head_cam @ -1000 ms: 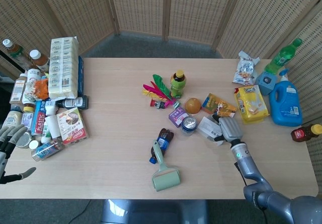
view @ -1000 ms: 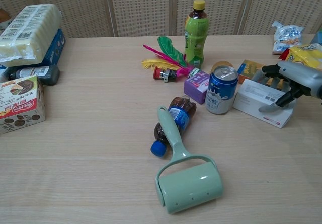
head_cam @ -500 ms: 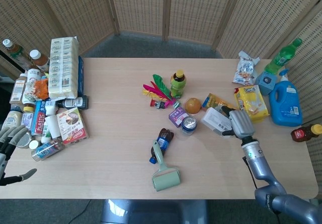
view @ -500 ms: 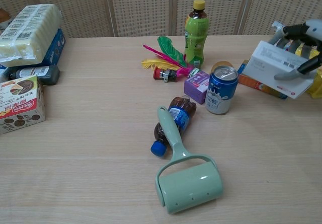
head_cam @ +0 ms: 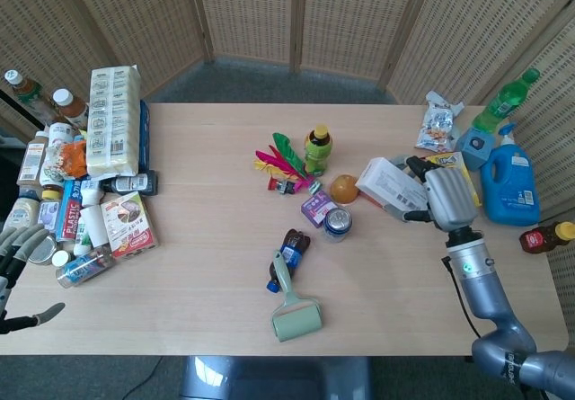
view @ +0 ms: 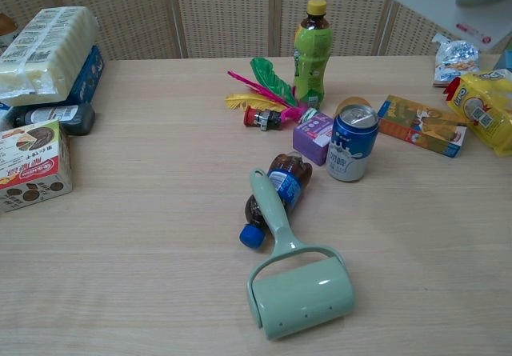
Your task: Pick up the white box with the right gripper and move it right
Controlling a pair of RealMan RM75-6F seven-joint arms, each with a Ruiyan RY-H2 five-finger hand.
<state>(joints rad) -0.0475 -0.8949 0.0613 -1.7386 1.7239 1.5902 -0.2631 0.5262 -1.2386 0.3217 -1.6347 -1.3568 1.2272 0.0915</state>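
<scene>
one box up, clear of the table

your right hand (head_cam: 446, 199) has its fingers wrapped round the white box (head_cam: 393, 185), which hangs tilted in the air above the table (head_cam: 216, 256), over the orange carton (view: 422, 124) and beside the yellow snack bag (view: 484, 112). in the chest view the box sits at the top right edge, well above everything. below it, going down in size: the green lint roller (view: 300, 288) lies touching the cola bottle (view: 274, 196); the green drink bottle (view: 310, 44) stands upright behind the blue can (view: 352, 143) and the small purple box (view: 313, 136). your left hand (head_cam: 18, 261) shows at the far left edge, fingers apart, holding nothing.
</scene>
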